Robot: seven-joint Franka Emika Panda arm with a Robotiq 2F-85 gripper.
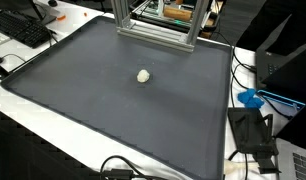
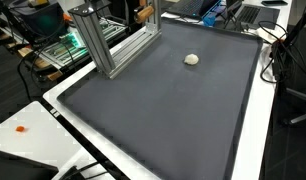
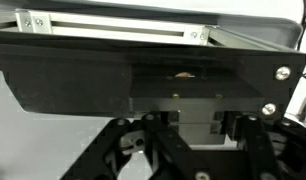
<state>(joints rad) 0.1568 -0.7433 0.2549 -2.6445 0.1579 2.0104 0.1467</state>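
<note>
In the wrist view my gripper (image 3: 198, 125) comes in from the bottom, close up against a black panel (image 3: 73, 75) with screws, under an aluminium bar (image 3: 113, 28). Its two dark fingers (image 3: 173, 125) stand either side of a dim grey block (image 3: 198, 112) beneath the panel and look shut on it. Neither the arm nor the gripper shows in either exterior view. A small white ball (image 1: 143, 75) (image 2: 192, 59) lies alone on the dark grey mat (image 1: 83, 105) (image 2: 163, 115), away from the aluminium frame (image 1: 158, 30) (image 2: 108, 40) at the mat's edge.
A keyboard (image 1: 23, 30) lies beyond the mat's corner. A blue object (image 1: 251, 98) and black cables and boxes (image 1: 255, 135) sit along one side. A small orange thing (image 2: 21, 128) rests on the white table beside the mat. Electronics stand behind the frame.
</note>
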